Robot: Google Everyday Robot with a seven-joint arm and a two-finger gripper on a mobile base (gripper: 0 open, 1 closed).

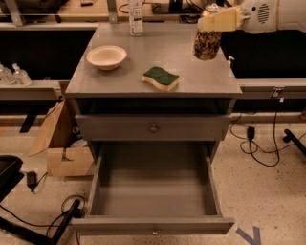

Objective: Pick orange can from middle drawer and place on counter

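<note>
The orange can [207,44] with its patterned label hangs in my gripper [217,21], which is shut on its top. It is held above the right side of the counter [158,60], clear of the surface. The white arm comes in from the upper right. The middle drawer [154,191] stands pulled out below, its grey floor bare. The drawer above it [153,127] is shut, with a small round knob.
On the counter stand a white bowl [106,57] at the left, a green and yellow sponge [161,78] in the middle, and a clear bottle [136,14] at the back. A cardboard box [64,143] sits on the floor left of the cabinet. Cables lie on the floor.
</note>
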